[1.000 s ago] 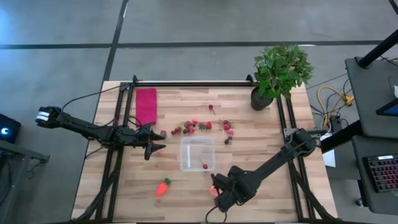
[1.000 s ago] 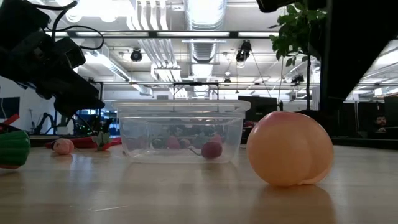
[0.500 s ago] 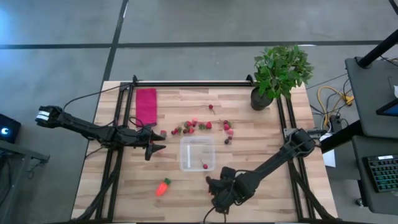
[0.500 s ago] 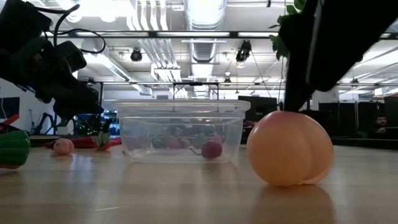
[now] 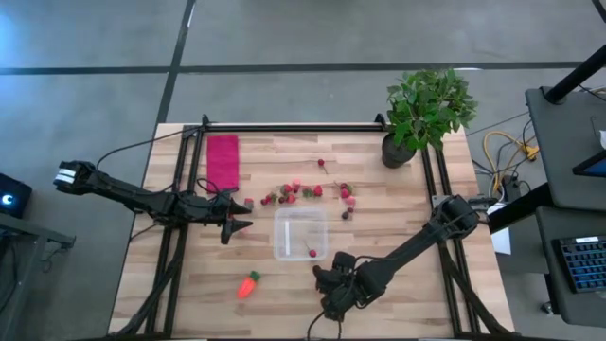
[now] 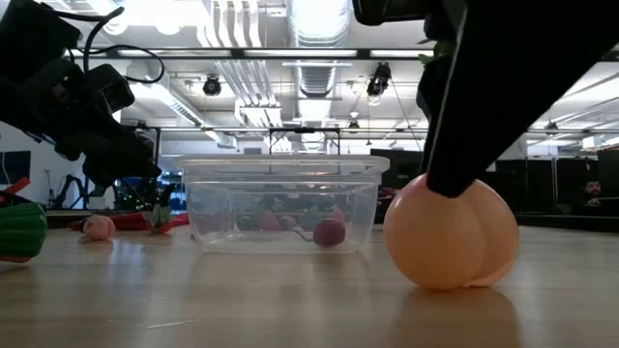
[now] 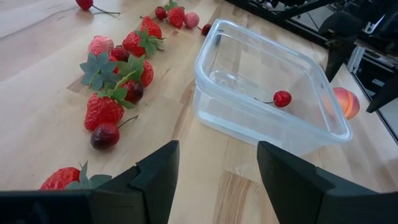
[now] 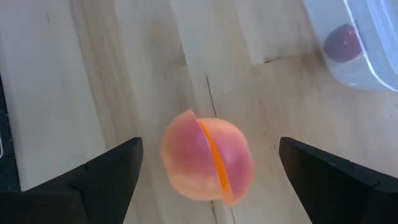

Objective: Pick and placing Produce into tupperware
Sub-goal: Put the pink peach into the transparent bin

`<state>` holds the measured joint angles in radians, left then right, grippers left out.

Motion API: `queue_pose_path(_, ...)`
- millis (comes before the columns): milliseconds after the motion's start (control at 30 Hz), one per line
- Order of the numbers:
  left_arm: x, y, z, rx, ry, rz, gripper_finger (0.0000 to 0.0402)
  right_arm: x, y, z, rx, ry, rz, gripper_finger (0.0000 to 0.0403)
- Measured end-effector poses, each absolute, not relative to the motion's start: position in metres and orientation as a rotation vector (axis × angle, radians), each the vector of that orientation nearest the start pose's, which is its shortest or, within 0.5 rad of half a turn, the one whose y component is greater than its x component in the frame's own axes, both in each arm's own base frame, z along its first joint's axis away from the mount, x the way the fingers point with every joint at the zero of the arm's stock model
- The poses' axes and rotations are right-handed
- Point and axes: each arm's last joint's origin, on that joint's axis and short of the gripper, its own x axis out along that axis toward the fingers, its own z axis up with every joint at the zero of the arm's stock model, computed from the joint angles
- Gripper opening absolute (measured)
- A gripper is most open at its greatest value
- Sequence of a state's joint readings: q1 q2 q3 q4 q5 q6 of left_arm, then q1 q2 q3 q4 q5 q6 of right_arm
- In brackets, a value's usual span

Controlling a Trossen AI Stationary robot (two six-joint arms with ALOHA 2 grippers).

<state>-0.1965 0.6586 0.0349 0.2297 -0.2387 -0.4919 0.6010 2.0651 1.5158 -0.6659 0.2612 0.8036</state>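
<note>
**Peach on the Boards, Jaws Spread Above It**

Wooden planks form the table (image 5: pixel 379 232), seen from above with a potted plant (image 5: pixel 426 109) at its far right corner and a red cloth (image 5: pixel 223 159) toward its far left. At centre sits the clear tupperware (image 5: pixel 300 234) with one cherry (image 5: pixel 311 253) inside; loose berries (image 5: pixel 303 191) lie scattered just beyond it, and a carrot (image 5: pixel 248 284) lies near the front edge. The left gripper (image 5: pixel 237 214) hangs left of the container. The right gripper (image 5: pixel 327 281) is down at the container's front right corner, covering the peach.

Low view: the peach (image 6: pixel 450 232) rests on the table just right of the tupperware (image 6: pixel 280 203), a dark finger of the right arm only overlapping its top in the view.

Left wrist view: the left gripper (image 7: pixel 214 180) is spread and holds nothing, facing the strawberries (image 7: pixel 118 81) and the tupperware (image 7: pixel 267 93).

Right wrist view: the right gripper (image 8: pixel 211 180) stands wide apart, the peach (image 8: pixel 208 157) between its fingers (image 8: pixel 106 177) but clear of both.
</note>
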Motion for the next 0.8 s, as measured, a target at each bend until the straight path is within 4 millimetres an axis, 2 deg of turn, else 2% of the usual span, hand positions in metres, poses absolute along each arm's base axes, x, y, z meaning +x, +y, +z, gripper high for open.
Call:
queue_pose_path(200,0.133,-0.019,0.133,-0.399,0.372,0.136,0.0203,0.348,0.231,0.167,0.215,1.13,-0.166,0.0368)
queue_pose_path(467,0.133,-0.019,0.132,-0.396,0.383,0.14,0.0203,0.345,0.228,0.154,0.268,1.124,-0.192,0.0368)
queue_pose_path(800,0.133,-0.02,0.131,-0.394,0.388,0.14,0.0203,0.346,0.229,0.154,0.279,1.109,-0.189,0.0368)
